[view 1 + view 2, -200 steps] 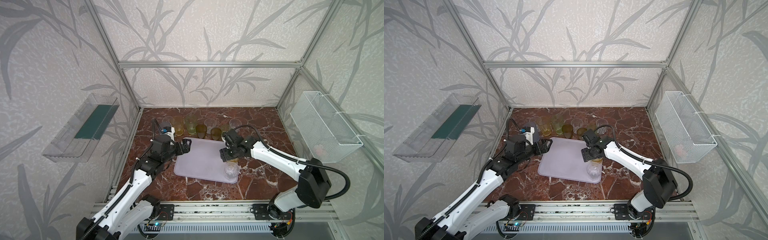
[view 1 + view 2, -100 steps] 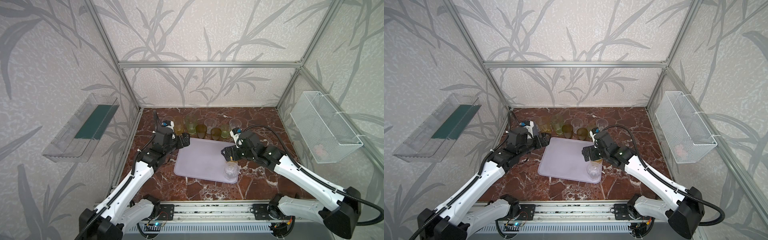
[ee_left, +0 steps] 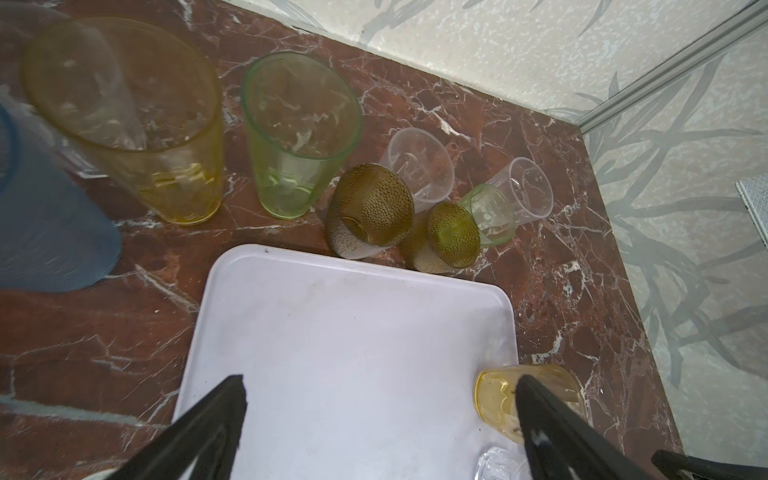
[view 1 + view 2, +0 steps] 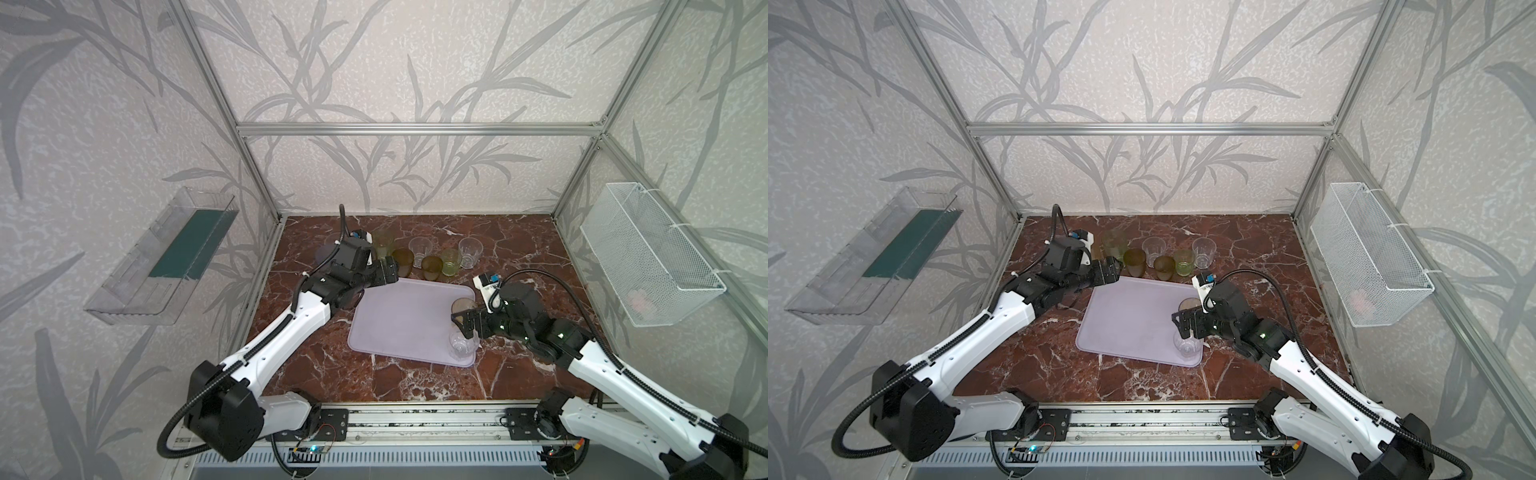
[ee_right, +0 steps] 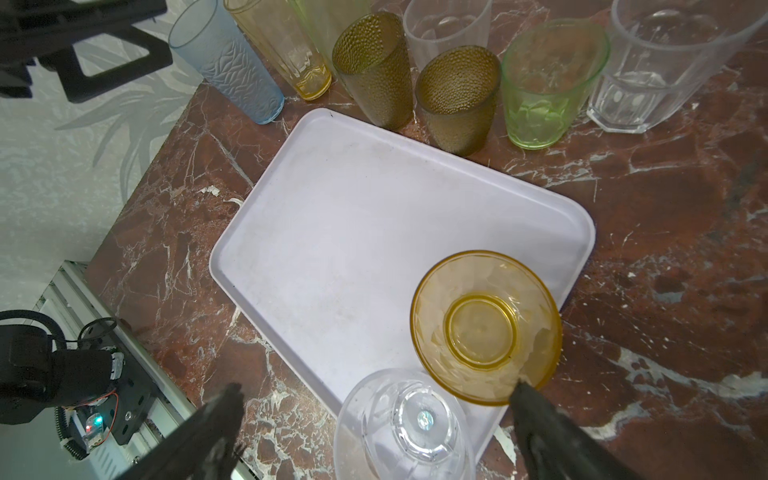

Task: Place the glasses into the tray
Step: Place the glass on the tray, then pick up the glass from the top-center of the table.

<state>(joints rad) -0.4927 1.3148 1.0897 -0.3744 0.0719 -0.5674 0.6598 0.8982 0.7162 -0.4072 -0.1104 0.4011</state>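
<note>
The big flat pale purple tray (image 5: 353, 232) lies on the red marble table (image 5: 665, 249). Two of the glasses stand in it, right by the rim on the right arm's side. They are a short see-through yellow glass (image 5: 486, 328) and a short clear glass (image 5: 405, 424), very close together. The other glasses wait in a tight row on the table just behind the tray, like a dark brown bumpy glass (image 5: 374, 70) and a short green glass (image 5: 548, 83).

The right gripper (image 5: 376, 390) hangs over the two placed glasses, jaws wide apart, holding nothing. One finger is very near the yellow glass's lip. If that arm swings sideways, it could tip a glass off the tray.

The left gripper (image 3: 380, 382) is wide apart and empty too, over the tray's far end. The row is so crowded that reaching for one glass might knock its neighbours down.
</note>
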